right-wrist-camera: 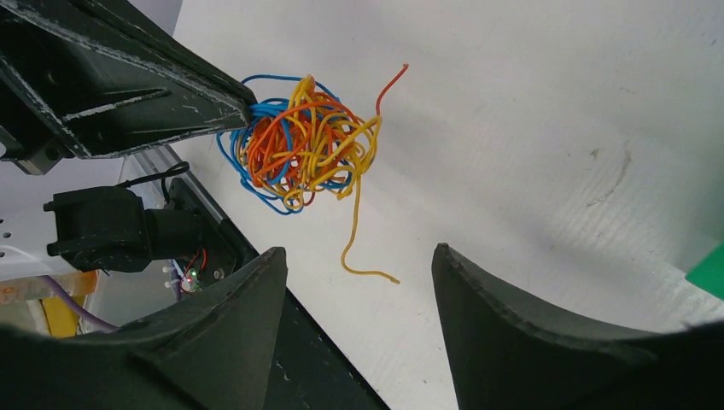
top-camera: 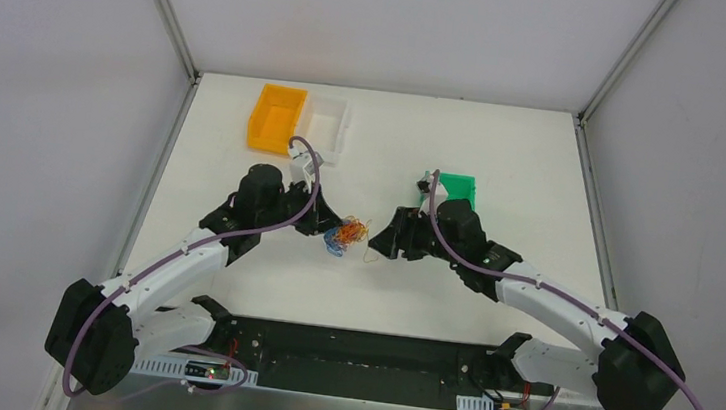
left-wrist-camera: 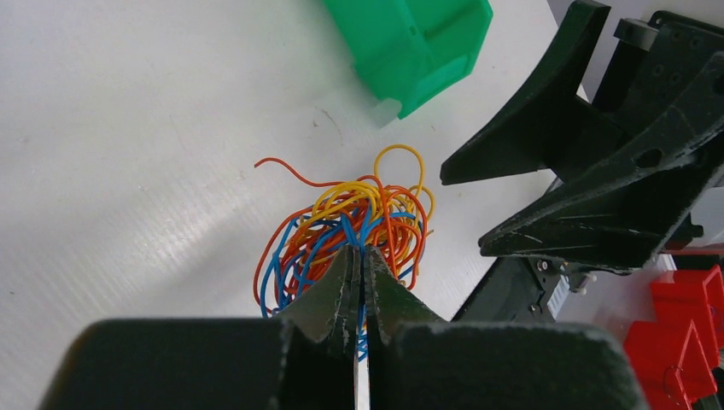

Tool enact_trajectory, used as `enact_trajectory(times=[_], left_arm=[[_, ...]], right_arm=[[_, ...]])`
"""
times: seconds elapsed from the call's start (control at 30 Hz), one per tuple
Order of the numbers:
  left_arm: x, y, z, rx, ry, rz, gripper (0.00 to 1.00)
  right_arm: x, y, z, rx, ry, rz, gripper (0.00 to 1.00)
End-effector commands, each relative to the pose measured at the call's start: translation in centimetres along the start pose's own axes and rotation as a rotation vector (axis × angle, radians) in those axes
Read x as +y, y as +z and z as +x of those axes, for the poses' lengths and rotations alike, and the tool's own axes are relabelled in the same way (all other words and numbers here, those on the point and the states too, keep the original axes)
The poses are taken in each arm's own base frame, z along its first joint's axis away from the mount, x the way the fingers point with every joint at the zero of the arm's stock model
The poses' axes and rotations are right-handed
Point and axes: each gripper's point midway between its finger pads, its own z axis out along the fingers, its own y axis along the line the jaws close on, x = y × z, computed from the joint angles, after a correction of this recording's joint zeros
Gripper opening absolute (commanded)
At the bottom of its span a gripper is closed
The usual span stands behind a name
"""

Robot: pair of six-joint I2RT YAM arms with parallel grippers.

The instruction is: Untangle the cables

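The cables (top-camera: 346, 235) are one tangled ball of thin blue, orange-red and yellow strands held by my left gripper above the white table between the two arms. In the left wrist view the ball (left-wrist-camera: 346, 224) sits right at my left gripper (left-wrist-camera: 363, 252), whose jaws are shut with blue strands running between them. In the right wrist view the ball (right-wrist-camera: 299, 145) lies ahead, with a loose yellow strand (right-wrist-camera: 354, 248) trailing toward my right gripper (right-wrist-camera: 359, 256). That gripper is open and empty, a short way from the ball. In the top view my left gripper (top-camera: 329, 228) touches the ball and my right gripper (top-camera: 385, 242) stands beside it.
An orange bin (top-camera: 276, 116) and a white bin (top-camera: 326, 128) stand at the back left. A green bin (top-camera: 461, 188) stands behind the right arm and shows in the left wrist view (left-wrist-camera: 410, 47). A black base rail (top-camera: 355, 355) runs along the near edge.
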Motion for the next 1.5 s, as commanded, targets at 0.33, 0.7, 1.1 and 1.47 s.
enact_trajectory(times=[0.33, 0.7, 1.1, 1.47], left_arm=[[-3.3, 0.3, -2.6, -0.044, -0.006, 0.127, 0.0], [-2.9, 0.4, -2.7, -0.055, -0.05, 0.107, 0.0], [7.3, -3.6, -1.4, -0.093, 0.006, -0.468, 0.0], [12.9, -7.0, 0.5, -0.086, -0.082, -0.802, 0.0]], right_arm=[[2.0, 1.8, -1.5, -0.078, 0.018, -0.104, 0.57], [-0.1, 2.2, -2.0, -0.131, 0.072, 0.005, 0.0], [-11.2, -5.5, -2.0, -0.373, 0.179, 0.548, 0.0], [-13.6, -12.5, -4.5, -0.559, 0.211, 0.72, 0.0]])
